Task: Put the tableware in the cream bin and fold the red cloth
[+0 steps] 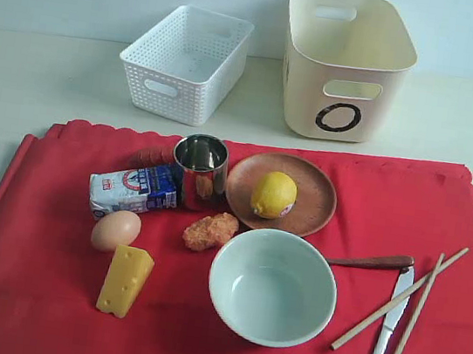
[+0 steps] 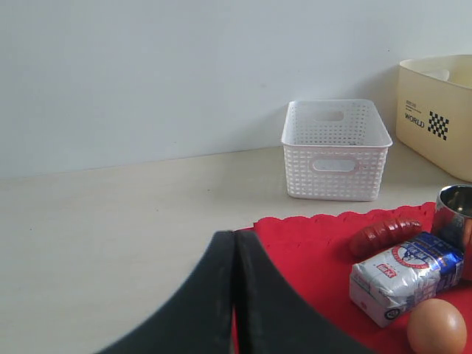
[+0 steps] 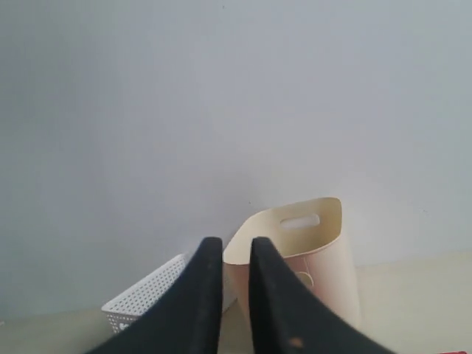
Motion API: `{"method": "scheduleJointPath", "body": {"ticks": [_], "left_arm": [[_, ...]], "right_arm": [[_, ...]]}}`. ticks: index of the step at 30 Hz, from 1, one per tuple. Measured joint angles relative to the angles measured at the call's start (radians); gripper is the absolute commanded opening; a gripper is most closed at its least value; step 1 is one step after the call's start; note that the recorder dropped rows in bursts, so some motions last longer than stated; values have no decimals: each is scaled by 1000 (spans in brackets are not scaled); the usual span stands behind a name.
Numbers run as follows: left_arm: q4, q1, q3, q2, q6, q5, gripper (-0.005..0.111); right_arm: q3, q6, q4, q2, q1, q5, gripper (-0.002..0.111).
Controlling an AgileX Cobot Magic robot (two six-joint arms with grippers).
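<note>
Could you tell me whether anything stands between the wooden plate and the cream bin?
Nothing visible stands between the plate and the bin, only bare cloth and table. A lemon does sit on the plate, though, so it would probably need lifting off first.

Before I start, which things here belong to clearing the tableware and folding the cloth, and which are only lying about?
For the job: steel cup, wooden plate, bowl, spoon, knife, chopsticks, cream bin, red cloth.

Lying about: lemon on the plate, egg, cheese, milk packet, fried piece, sausage, white basket.
</note>
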Motion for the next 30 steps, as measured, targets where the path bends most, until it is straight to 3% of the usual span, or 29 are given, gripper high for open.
{"method": "scheduleJointPath", "body": {"ticks": [2, 8, 16, 30], "left_arm": [[0, 0, 0, 0, 0, 0, 1], [0, 0, 0, 0, 0, 0, 1], [0, 0, 0, 0, 0, 0, 1], [0, 0, 0, 0, 0, 0, 1]], "right_arm": [[0, 2, 0, 0, 0, -19, 0], [0, 4, 0, 0, 0, -107, 0], [-12, -21, 0, 59, 0, -90, 0], [-116, 3, 0, 606, 0, -15, 0]]}}
